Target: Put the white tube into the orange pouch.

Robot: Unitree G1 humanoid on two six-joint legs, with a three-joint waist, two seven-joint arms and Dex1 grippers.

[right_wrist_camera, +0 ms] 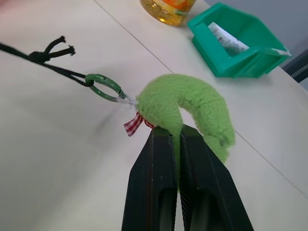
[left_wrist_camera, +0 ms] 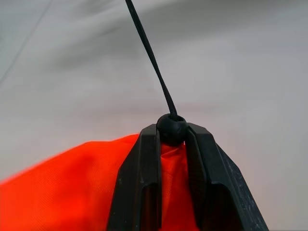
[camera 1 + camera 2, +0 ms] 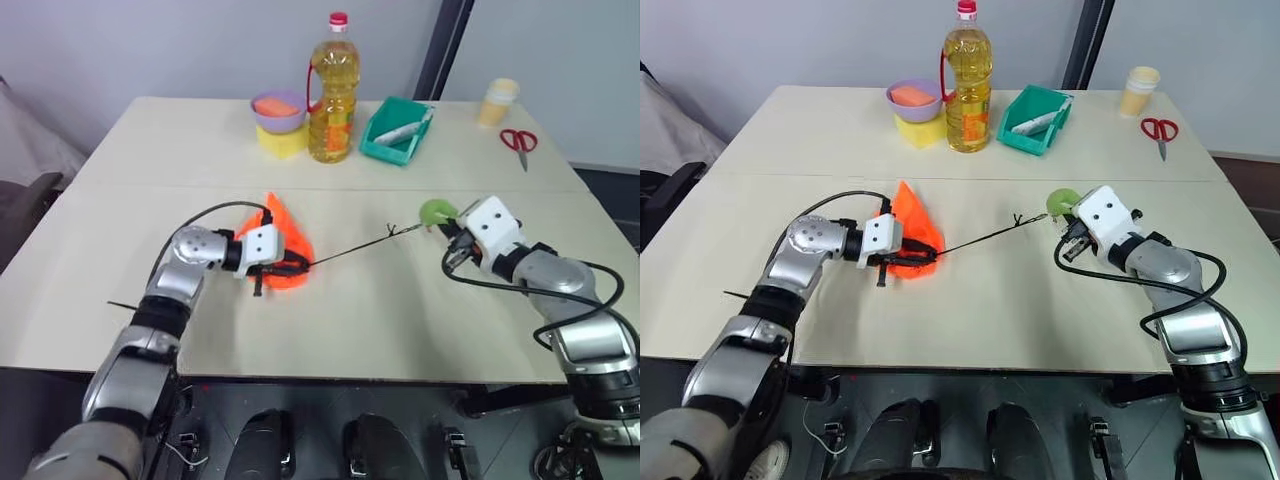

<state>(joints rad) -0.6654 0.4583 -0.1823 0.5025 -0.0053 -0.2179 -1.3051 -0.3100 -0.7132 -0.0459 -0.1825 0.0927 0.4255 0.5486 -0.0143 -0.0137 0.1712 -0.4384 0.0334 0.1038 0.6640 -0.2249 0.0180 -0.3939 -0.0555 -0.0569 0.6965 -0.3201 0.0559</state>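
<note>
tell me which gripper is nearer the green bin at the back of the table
Right. The right gripper sits in front of the green bin, slightly to its right, shut on the green plush charm. The left gripper is farther off, shut on the orange pouch.

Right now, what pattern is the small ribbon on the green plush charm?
Red-and-white check ribbon, clearest in the right wrist view.
</note>
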